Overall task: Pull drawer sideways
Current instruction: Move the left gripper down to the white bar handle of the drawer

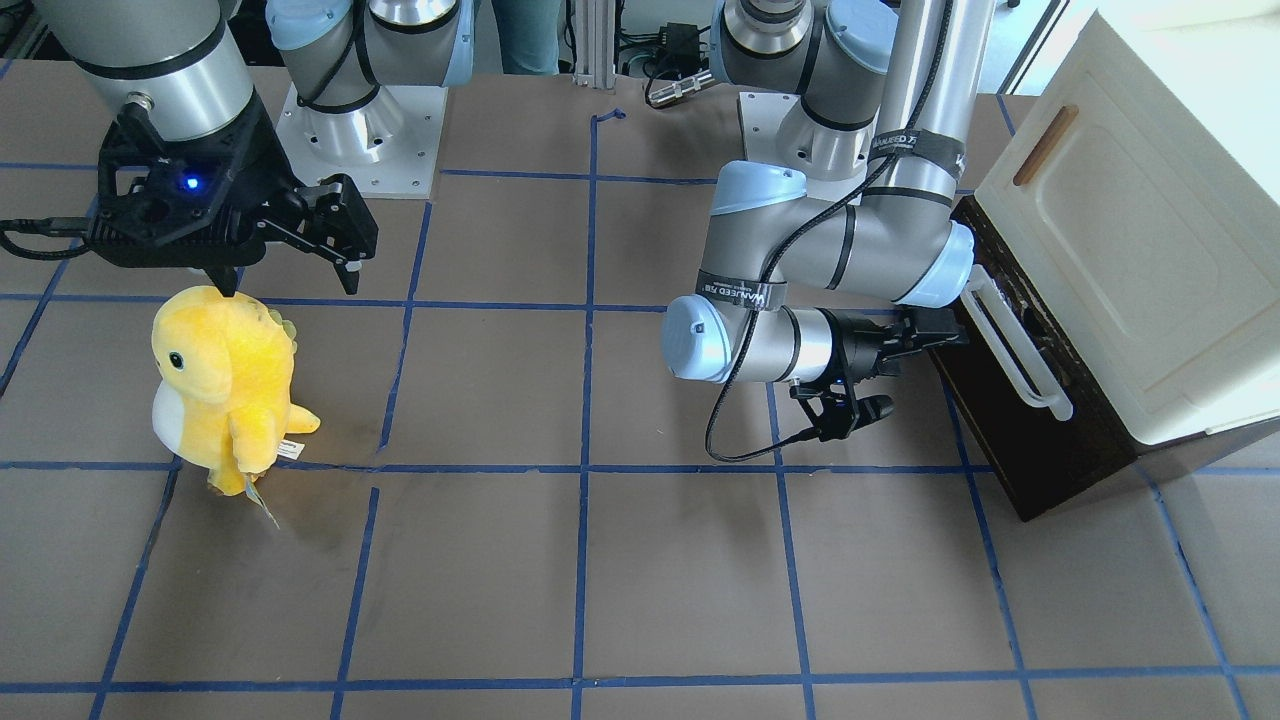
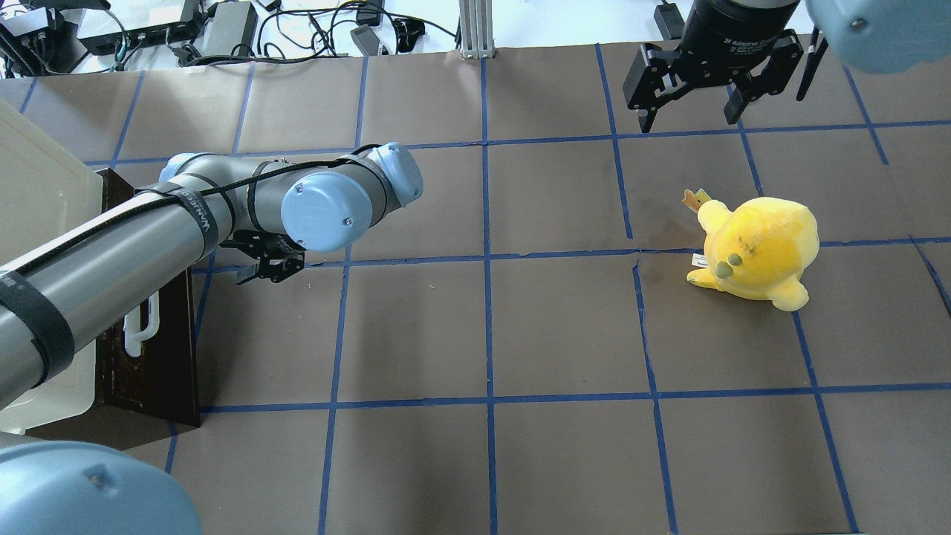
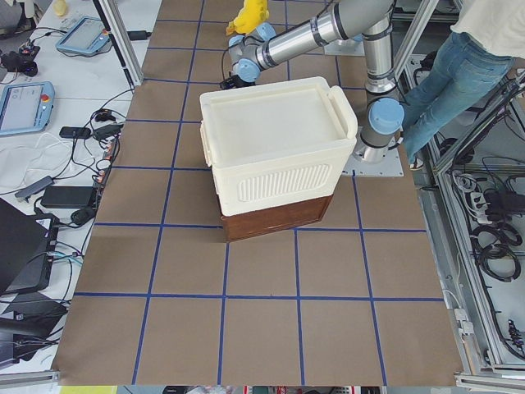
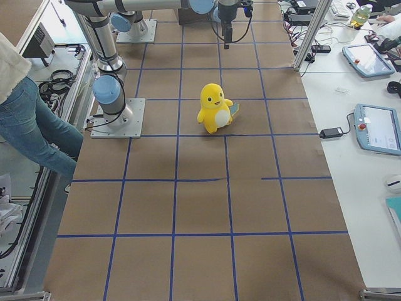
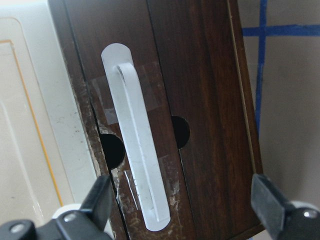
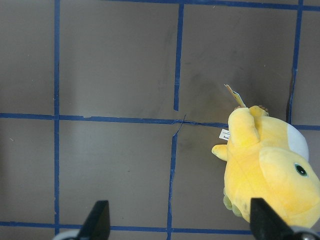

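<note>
Front view: drawer (image 1: 1000, 450) at 3 o'clock on desk (image 1: 600, 560), under cream cabinet (image 1: 1130, 250); left hand (image 1: 922, 370) spread, just short of bar handle (image 1: 1015, 352). Left wrist view: handle lies toward 9 o'clock; off-centre closure could slip or drag cabinet. Overhead: right hand (image 2: 687, 119) spread, 1 o'clock.

This is a robot lab. A left arm (image 1: 830, 250) and a right arm (image 1: 160, 60), both big and grey with blue caps, are bolted to metal plates (image 4: 135, 122) on a wide table (image 1: 680, 580). The table has a brown cover, and blue tape lines (image 1: 585, 400) mark it into squares. Silver metal posts (image 4: 312, 28) stand at its edges. On the white side tables lie control tablets (image 4: 376, 128) with red stop buttons. Black boxes (image 2: 148, 30) and tangled cables (image 2: 312, 30) sit behind the table. A person in jeans (image 3: 447, 74) stands beside the robot.
</note>
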`<control>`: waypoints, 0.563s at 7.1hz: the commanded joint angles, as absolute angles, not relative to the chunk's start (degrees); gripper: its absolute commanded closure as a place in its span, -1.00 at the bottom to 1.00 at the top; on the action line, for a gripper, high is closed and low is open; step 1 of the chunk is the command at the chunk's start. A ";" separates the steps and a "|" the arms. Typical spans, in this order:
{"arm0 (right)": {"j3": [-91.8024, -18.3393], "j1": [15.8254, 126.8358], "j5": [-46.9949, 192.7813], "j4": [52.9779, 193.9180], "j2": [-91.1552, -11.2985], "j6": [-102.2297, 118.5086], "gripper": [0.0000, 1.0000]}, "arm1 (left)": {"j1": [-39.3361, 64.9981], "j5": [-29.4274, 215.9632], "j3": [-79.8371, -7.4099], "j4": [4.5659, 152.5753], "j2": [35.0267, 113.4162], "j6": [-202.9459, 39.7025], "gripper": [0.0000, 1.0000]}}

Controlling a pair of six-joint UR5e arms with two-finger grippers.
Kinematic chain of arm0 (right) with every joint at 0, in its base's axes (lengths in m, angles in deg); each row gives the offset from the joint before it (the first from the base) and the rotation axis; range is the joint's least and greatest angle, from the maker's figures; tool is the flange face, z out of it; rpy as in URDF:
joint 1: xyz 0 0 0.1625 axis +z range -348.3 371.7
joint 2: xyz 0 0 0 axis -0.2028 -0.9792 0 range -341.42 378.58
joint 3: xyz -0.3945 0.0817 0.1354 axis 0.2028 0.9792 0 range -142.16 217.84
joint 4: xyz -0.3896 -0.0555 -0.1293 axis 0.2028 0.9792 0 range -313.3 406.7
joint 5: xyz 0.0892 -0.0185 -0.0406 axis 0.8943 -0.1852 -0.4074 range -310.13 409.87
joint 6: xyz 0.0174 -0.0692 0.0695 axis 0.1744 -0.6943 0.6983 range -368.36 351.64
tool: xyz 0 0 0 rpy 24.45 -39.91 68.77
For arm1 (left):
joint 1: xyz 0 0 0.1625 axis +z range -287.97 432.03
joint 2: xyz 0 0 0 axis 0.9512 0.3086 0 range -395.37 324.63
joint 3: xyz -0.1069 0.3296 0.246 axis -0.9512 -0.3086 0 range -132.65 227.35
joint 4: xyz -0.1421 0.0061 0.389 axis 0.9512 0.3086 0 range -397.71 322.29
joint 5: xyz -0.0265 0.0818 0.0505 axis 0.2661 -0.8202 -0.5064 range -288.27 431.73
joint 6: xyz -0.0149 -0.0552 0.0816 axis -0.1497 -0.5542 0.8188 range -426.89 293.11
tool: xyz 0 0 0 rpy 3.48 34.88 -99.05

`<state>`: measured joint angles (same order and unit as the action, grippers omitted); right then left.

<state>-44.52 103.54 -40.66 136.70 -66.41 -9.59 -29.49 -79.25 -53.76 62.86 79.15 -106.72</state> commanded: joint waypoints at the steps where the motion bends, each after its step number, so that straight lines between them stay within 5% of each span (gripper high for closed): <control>1: -44.52 103.54 -40.66 136.70 -66.41 -9.59 -1.00 | -29.14 -83.99 -54.60 66.08 79.85 -108.19 -1.00; 4: -44.52 103.54 -40.74 136.70 -66.41 -9.59 -1.00 | -26.86 -83.39 -54.69 66.18 80.90 -110.66 -1.00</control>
